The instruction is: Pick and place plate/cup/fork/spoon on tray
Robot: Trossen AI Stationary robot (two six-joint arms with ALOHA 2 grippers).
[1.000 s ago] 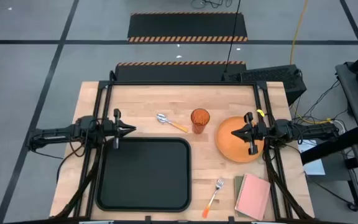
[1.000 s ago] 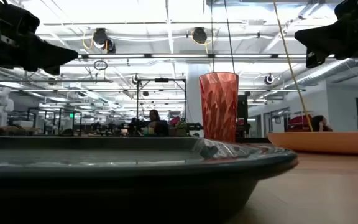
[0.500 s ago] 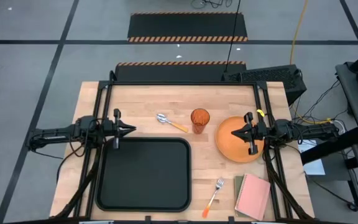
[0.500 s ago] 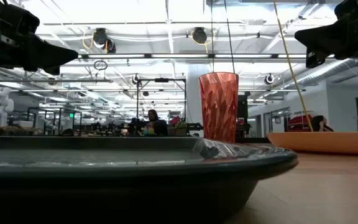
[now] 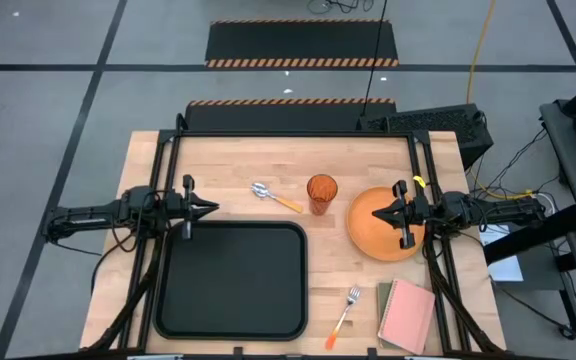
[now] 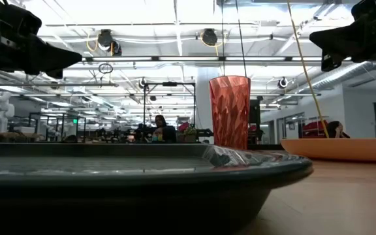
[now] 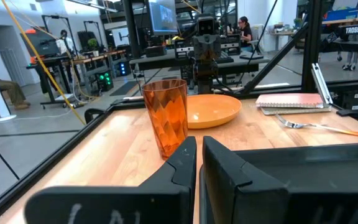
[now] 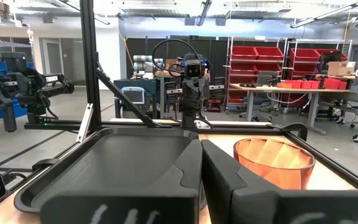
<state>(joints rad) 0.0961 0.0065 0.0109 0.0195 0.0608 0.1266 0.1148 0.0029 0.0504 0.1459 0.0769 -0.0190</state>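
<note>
Nothing has moved since the earlier frames: at the left, the left tool (image 5: 212, 208) hangs empty with its fingers nearly together above the far left corner of the empty tray (image 5: 232, 322). Rightward on the bench (image 5: 248, 160) lie the spoon (image 5: 273, 197), the upright cup (image 5: 321, 192) and the plate (image 5: 370, 238), with the fork (image 5: 345, 313) nearer the front edge; the right tool (image 5: 377, 215) hovers over the plate, fingers closed, empty. In my judgement the plate is light, stiff and slippery, best taken by its rim; the cup, likely thin-walled, by its sides.
</note>
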